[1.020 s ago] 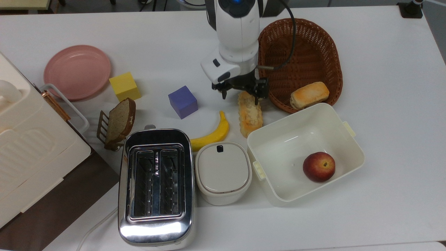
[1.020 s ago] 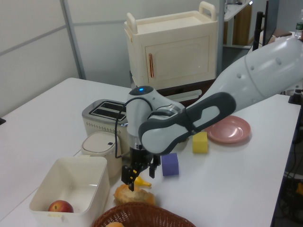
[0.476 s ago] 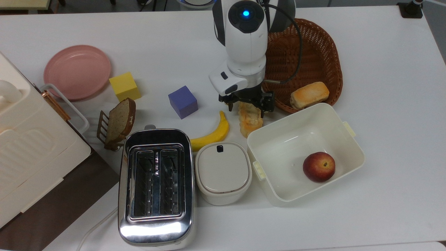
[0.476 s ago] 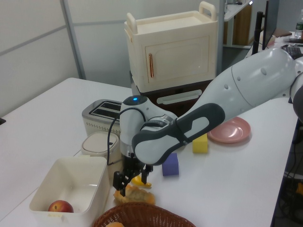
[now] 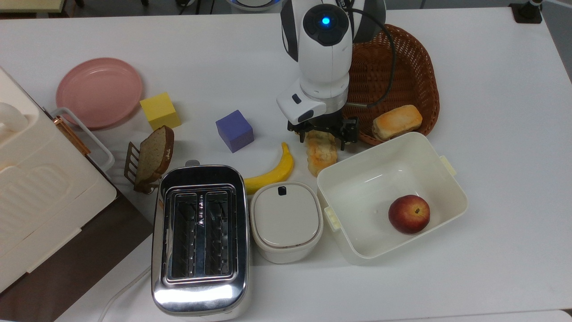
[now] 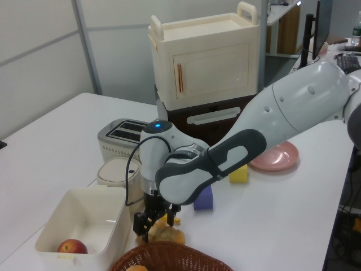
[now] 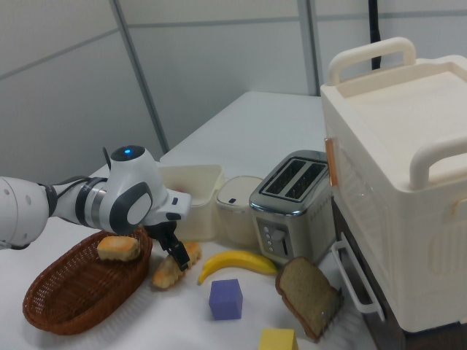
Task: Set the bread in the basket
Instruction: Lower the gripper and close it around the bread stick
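the gripper [image 5: 325,134] has moved along the bread [image 5: 321,153] in the last sec. it was over the far end near the basket [image 5: 415,67], and now it sits lower and closer to the middle of the stick. that means it's lining up for a grab, i think, but the lift hasn't begun.

the bread lies flat on the tabletop [image 5: 491,134], just beside the basket's rim, between the banana [image 5: 271,169] and the white tub [image 5: 389,197]. it is not in the basket yet. a short bun [image 5: 397,121] is in there already.

fingers: spread apart, one on each side of the bread in the top view, not squeezing it as far as i can see. the black tips look very near the crust, maybe touching.

arm pose: wrist points straight down, w/ the blue light on top. in the left view the gripper [image 6: 151,221] hangs right over the bread [image 6: 163,234], and the big white arm comes in from the left view's right.
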Controlling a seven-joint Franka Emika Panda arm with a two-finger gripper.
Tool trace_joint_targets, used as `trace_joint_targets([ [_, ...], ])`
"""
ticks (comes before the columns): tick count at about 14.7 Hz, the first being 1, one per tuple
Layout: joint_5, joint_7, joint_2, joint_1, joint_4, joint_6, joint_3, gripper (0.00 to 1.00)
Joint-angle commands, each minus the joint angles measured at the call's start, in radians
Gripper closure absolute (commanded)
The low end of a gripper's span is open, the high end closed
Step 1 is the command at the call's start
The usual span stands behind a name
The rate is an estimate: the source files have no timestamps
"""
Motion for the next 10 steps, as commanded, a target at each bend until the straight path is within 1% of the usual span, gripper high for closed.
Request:
trace_joint_targets([
  [1,-0.014,0.015,0.011,0.032,-0.003,0.014,-0.024,0.02],
  [2,-0.026,0.016,0.013,0.032,-0.003,0.014,-0.024,0.49],
  [4,-0.029,0.018,0.013,0.032,-0.003,0.014,-0.024,0.84],
  [5,-0.031,0.018,0.013,0.032,-0.003,0.014,-0.024,0.92],
  [6,-0.031,0.018,0.013,0.032,-0.003,0.014,-0.024,0.96],
  [10,-0.034,0.018,0.010,0.032,-0.002,0.009,-0.024,0.96],
])
